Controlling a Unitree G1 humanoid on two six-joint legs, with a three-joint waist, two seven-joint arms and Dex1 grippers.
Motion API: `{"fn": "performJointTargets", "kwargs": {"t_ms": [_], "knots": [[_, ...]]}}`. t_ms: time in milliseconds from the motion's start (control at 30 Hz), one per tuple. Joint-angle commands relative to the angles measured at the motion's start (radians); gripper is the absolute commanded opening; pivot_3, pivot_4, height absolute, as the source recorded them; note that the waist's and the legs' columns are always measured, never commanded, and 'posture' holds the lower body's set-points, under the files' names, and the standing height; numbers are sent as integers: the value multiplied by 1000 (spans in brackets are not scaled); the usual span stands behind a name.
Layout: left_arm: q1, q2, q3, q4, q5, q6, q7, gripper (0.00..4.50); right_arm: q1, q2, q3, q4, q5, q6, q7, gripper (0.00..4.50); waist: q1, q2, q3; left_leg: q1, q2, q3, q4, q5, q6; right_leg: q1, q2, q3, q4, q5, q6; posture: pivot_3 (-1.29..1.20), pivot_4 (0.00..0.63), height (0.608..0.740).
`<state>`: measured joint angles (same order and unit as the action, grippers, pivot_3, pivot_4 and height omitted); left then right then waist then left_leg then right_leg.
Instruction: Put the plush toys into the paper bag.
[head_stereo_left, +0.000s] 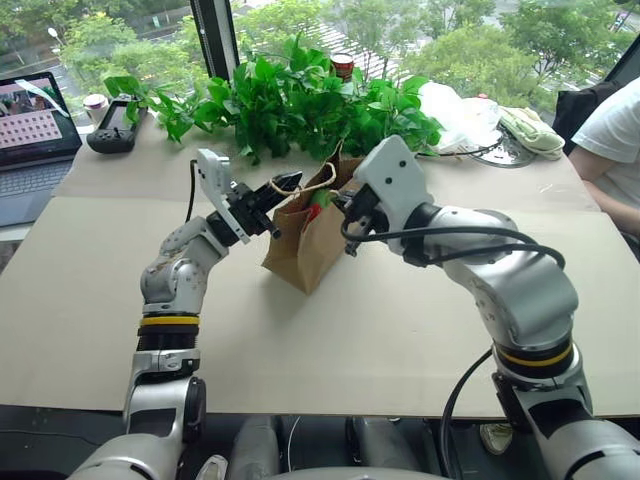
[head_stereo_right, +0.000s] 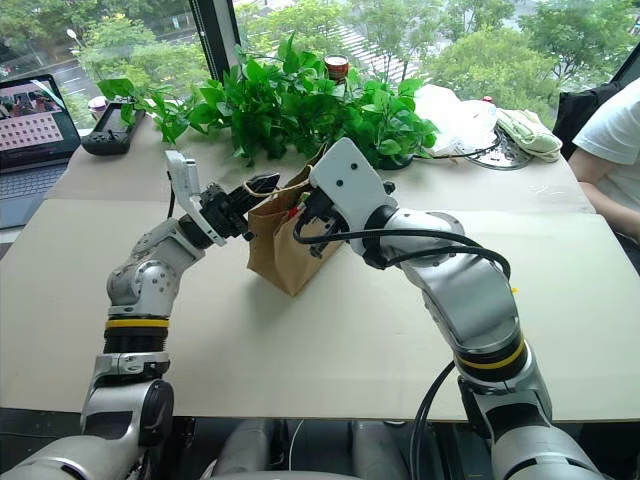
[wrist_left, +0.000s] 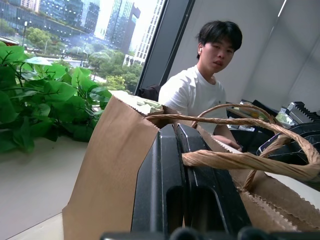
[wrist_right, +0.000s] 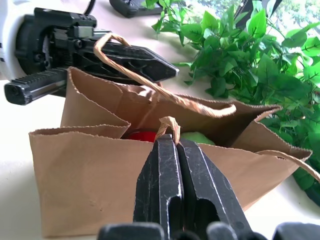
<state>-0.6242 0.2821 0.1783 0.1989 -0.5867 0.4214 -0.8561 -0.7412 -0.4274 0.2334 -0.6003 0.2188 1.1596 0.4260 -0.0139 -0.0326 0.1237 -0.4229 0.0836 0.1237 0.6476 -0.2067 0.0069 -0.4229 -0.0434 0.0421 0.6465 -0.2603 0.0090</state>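
Bag sitting upright mid-table, tan board surface under it, leafy plants just behind. Head views: both arms are converging on the bag mouth from either side. Left gripper is reaching in over the left rim, right gripper is at the right rim. Red toy is poking up inside the opening. My read: each arm is taking a handle so the mouth stays spread and the bag stays standing.

Left wrist view: left fingers are lying pressed together, and a twisted paper-cord handle is draping across them. Cannot tell whether the cord is pinched or just resting on top. Kraft wall is looking stiff and matte, with a serrated top edge. A person in a white shirt is sitting beyond the bag.

Right wrist view: right fingers are closing flat on the near handle's cord, which is sticking up in a knot from between the tips. Far handle is looping over the left gripper's black finger. Inside the bag: chili toy showing as a glossy red patch, light-green toy beside it, soft and rounded. Both plush toys look already in, so loading seems done.
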Motion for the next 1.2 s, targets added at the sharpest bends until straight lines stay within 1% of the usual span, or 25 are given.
{"fn": "performJointTargets", "kwargs": {"t_ms": [33, 67, 167, 400, 500, 533, 633, 733, 867, 933, 1067, 1200], "knots": [[-8, 21, 8, -5, -5, 13, 12, 0, 2, 4, -12, 10, -11, 17, -32, 69, 2, 0, 0, 0, 0, 0, 0, 0, 0, 0, 0, 0, 0, 0, 0, 0, 150, 740], [-9, 27, 10, -9, -12, 25, 12, 0, 4, 4, -15, 13, -10, 17, -35, 69, 2, 0, 0, 0, 0, 0, 0, 0, 0, 0, 0, 0, 0, 0, 0, 0, 150, 740], [-7, 42, 7, -29, -32, 64, 8, 827, 11, 1, -20, 16, -5, 10, -37, 881, 1, 0, 0, 0, 0, 0, 0, 0, 0, 0, 0, 0, 0, 0, 0, 0, 150, 740], [-3, 73, 13, -99, -85, 165, 3, 3394, 20, 7, -81, -8, 46, -11, -6, 3291, 1, 0, 0, 0, 0, 0, -1, 0, 0, 0, 0, 0, -1, 0, 0, 0, 150, 740], [-1, 95, 32, -131, -118, 213, 13, 4449, 14, -7, -155, -33, 103, -29, 42, 4307, 1, 0, 0, 0, 0, 0, -1, 0, 0, 0, 0, 0, 0, 0, 0, 0, 150, 740], [3, 106, 41, -146, -138, 236, 14, 4489, 13, -19, -186, -38, 123, -35, 62, 4417, 0, 0, 0, 0, 0, -1, -1, 0, 0, 0, 0, 0, -1, 0, 0, 0, 150, 740], [41, 151, 64, -184, -177, 282, -6, 4489, 13, -45, -296, -52, 206, -24, 119, 4417, 0, 0, 0, 0, 0, -1, -1, 0, 0, 0, 0, 0, -1, 0, 0, 0, 150, 740], [96, 201, 97, -185, -180, 292, -3, 4489, 51, -87, -403, -79, 323, 1, 199, 4417, -1, 0, 0, 1, 0, -2, -2, 0, 0, 0, 0, 0, -1, 0, 0, 0, 150, 740], [168, 241, 105, -201, -177, 291, -11, 4489, 113, -155, -470, -101, 448, -1, 287, 4417, 0, 0, 0, 1, 0, -2, -3, 0, 0, 1, 0, 0, -1, 0, 0, 0, 150, 740], [201, 252, 84, -214, -154, 271, -16, 4489, 148, -187, -478, -115, 498, -23, 329, 4417, 1, 0, 0, 1, 0, -2, -3, 0, 0, 1, 0, 0, -2, 0, 0, 0, 150, 740], [237, 246, 40, -231, -108, 215, -29, 4500, 184, -219, -458, -104, 531, -52, 340, 3367, 2, 0, 0, 1, 0, -3, -3, 0, 0, 2, 0, 0, -3, 0, 0, 0, 150, 740], [247, 232, 20, -241, -95, 179, -35, 4500, 230, -254, -360, -76, 476, -105, 335, 1911, 2, 0, 0, 1, 0, -3, -3, 1, -1, 2, 0, 0, -3, 0, 0, 0, 150, 740]]}}
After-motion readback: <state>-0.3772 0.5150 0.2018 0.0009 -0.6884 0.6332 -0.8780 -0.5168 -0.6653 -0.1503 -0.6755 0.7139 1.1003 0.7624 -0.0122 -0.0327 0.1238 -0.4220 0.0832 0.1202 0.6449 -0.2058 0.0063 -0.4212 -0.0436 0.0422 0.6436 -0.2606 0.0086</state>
